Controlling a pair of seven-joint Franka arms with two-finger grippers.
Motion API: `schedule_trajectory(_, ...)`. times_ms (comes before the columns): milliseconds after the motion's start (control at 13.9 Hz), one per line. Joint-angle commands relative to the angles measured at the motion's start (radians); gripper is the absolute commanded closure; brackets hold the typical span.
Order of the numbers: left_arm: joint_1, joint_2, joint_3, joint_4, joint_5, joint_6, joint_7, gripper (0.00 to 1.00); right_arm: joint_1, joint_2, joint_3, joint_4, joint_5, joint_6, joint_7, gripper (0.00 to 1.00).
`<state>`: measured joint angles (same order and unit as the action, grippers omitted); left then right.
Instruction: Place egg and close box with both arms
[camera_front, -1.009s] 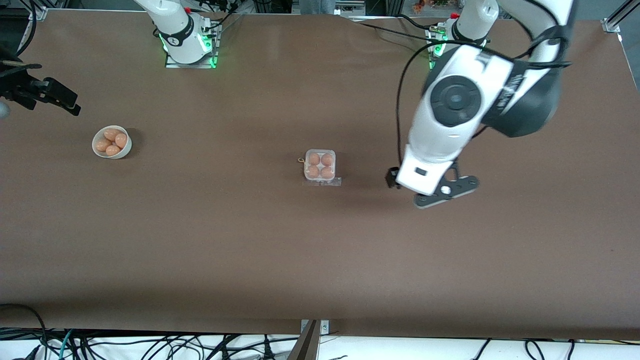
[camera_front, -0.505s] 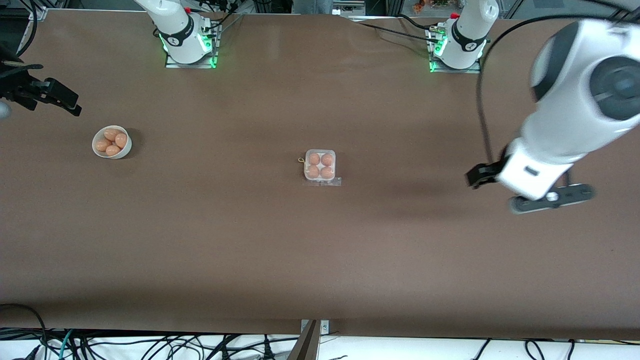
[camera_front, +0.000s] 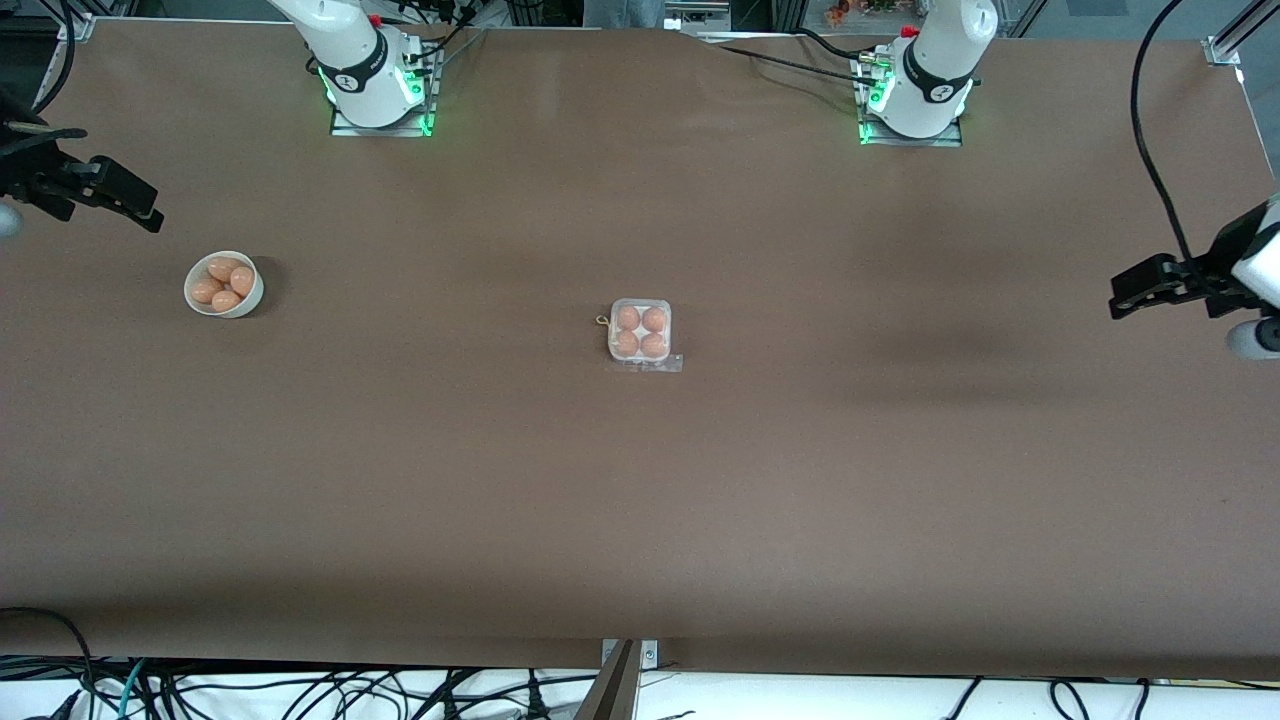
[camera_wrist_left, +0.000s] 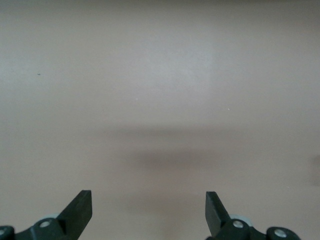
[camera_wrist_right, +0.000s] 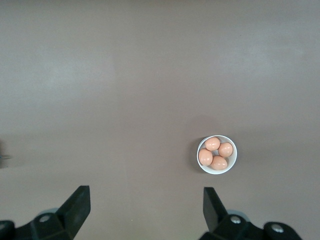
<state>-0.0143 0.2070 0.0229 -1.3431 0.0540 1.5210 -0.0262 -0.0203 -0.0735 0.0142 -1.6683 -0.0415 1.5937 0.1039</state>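
The box (camera_front: 640, 332) sits mid-table, a white tray with a tan-orange egg (camera_front: 627, 318) in every cell. Its clear lid looks laid over them, and a clear flap sticks out on the side nearer the front camera. My left gripper (camera_front: 1135, 293) hangs over the table's edge at the left arm's end, well away from the box. Its own view shows it (camera_wrist_left: 149, 210) open and empty over bare table. My right gripper (camera_front: 140, 208) waits at the right arm's end. It (camera_wrist_right: 146, 207) is open and empty.
A round white bowl (camera_front: 250, 292) with several more eggs stands toward the right arm's end and also shows in the right wrist view (camera_wrist_right: 233, 162). The two green-lit arm bases (camera_front: 380, 95) stand along the table's edge farthest from the front camera.
My left arm has swung away from beside the box out to the table's edge at its own end. The box, bowl and right arm have not moved.
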Motion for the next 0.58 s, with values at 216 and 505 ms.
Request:
schedule_trajectory(216,-0.006,-0.139,-0.011,-0.228,-0.019,0.108,0.005,0.0,-0.006,0.0,0.006,0.008,0.005,-0.001,-0.007,0.0)
schedule_trajectory(505,-0.006,-0.146,-0.012,-0.248,-0.019,0.102,0.011,0.0,-0.006,0.001,0.006,0.007,0.005,-0.001,-0.007,0.0)
